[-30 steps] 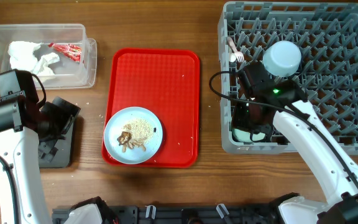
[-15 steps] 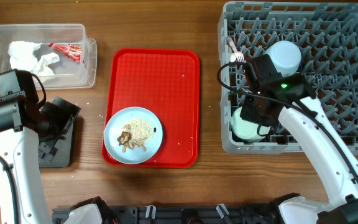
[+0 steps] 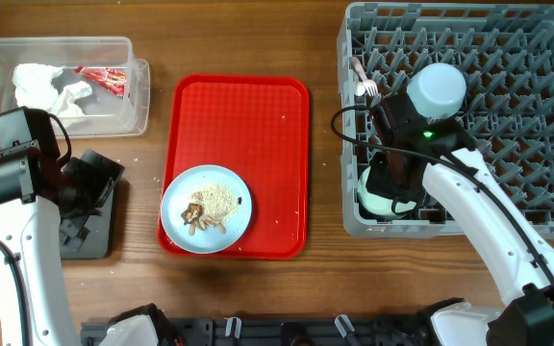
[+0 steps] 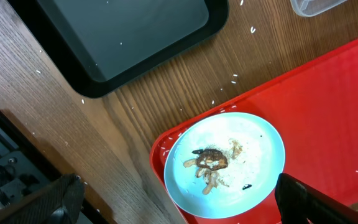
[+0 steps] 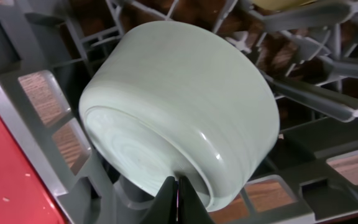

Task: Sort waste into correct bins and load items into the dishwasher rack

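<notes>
**Colleague:** What is on your right side?

**Operator:** A large square grey plastic dishwasher rack with upright pegs [image 3: 546, 125] takes up the right side of the wooden table [image 3: 325, 288], back to its far edge. My right gripper [image 5: 175, 198] is down in the rack's near-left corner. Its jaws are pinched together with nothing between them. The tips sit right against the outer wall of a pale green bowl [image 5: 179, 106], and I cannot tell whether they touch it. The bowl lies tipped among the pegs with its base toward my wrist camera. Further back, a light blue bowl [image 3: 437, 88] sits upside down. A white plastic fork [image 3: 363, 80] leans by the rack's left wall.

**Colleague:** And your left?

**Operator:** My left gripper [image 4: 178, 186] hangs over a flat black rectangular tray [image 4: 123, 37] near the table's left edge, jaws spread wide and holding nothing. Just beside it is a red rectangular serving tray [image 3: 258, 115]. In that tray's near-left corner, a light blue round plate [image 3: 174, 204] carries beige-brown crumbly food scraps [image 3: 210, 206], and its rim reaches the tray's left lip. In the table's far-left corner, a clear rectangular plastic tub [image 3: 140, 101] holds crumpled white paper napkins [image 3: 46, 88] and a small red-and-white wrapper [image 3: 104, 79].

**Colleague:** Any room to move?

**Operator:** A strip of bare wood runs between the red tray's right edge and the rack's left wall. A narrower one separates the tub from the red tray.
</notes>
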{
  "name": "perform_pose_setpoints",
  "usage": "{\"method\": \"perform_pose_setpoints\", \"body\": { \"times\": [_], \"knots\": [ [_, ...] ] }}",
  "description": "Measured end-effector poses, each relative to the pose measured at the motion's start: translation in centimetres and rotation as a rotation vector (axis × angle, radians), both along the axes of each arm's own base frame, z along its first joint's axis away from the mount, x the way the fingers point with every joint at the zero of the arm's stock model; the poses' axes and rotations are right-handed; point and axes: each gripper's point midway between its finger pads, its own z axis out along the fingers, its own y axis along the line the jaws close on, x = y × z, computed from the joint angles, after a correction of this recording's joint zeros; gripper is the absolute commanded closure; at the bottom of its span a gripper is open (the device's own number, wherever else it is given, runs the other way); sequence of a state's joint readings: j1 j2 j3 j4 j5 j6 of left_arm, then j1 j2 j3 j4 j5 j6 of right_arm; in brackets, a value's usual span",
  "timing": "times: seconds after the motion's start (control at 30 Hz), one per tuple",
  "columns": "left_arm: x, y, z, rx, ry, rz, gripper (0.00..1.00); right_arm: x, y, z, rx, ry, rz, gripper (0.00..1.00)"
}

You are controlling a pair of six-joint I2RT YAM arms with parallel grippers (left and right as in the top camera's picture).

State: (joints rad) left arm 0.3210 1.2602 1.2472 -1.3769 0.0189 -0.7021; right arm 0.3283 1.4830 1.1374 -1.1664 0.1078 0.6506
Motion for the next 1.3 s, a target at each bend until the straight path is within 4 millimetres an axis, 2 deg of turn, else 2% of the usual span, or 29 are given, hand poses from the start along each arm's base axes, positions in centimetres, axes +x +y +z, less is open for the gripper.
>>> {"method": "perform_pose_setpoints", "body": {
  "times": [0.13,0.27,0.37,0.43,0.6,0.7,0.77,0.87,1.0,1.07,1.23,1.3],
  "knots": [
    [0.0,0.0,0.0,0.000,0.000,0.000,0.00,-0.1,-1.3,0.7,-0.072,-0.004,-0.021,0.94],
    [0.0,0.0,0.0,0.000,0.000,0.000,0.00,0.7,-2.4,1.9,-0.115,-0.037,-0.047,0.95],
    [0.0,0.0,0.0,0.000,0.000,0.000,0.00,1.0,-3.0,2.0,-0.120,-0.047,-0.068,0.95],
    [0.0,0.0,0.0,0.000,0.000,0.000,0.00,1.1,-2.8,1.9,-0.100,-0.047,-0.072,0.96],
    [0.0,0.0,0.0,0.000,0.000,0.000,0.00,0.0,-0.2,1.5,0.048,0.026,0.031,0.96],
    [0.0,0.0,0.0,0.000,0.000,0.000,0.00,-1.0,0.3,1.4,0.080,0.071,0.057,0.95],
    [0.0,0.0,0.0,0.000,0.000,0.000,0.00,-0.7,0.6,1.3,0.092,0.061,0.065,0.96],
    [0.0,0.0,0.0,0.000,0.000,0.000,0.00,0.3,0.8,0.3,0.097,0.023,0.062,0.95],
    [0.0,0.0,0.0,0.000,0.000,0.000,0.00,2.4,0.8,0.4,0.087,-0.065,0.050,0.95],
    [0.0,0.0,0.0,0.000,0.000,0.000,0.00,3.1,0.5,0.6,0.064,-0.095,0.044,0.91],
    [0.0,0.0,0.0,0.000,0.000,0.000,0.00,3.1,0.2,0.6,0.037,-0.100,0.041,0.91],
    [0.0,0.0,0.0,0.000,0.000,0.000,0.00,2.3,-0.6,0.5,-0.004,-0.070,0.018,0.93]
  ]
}}
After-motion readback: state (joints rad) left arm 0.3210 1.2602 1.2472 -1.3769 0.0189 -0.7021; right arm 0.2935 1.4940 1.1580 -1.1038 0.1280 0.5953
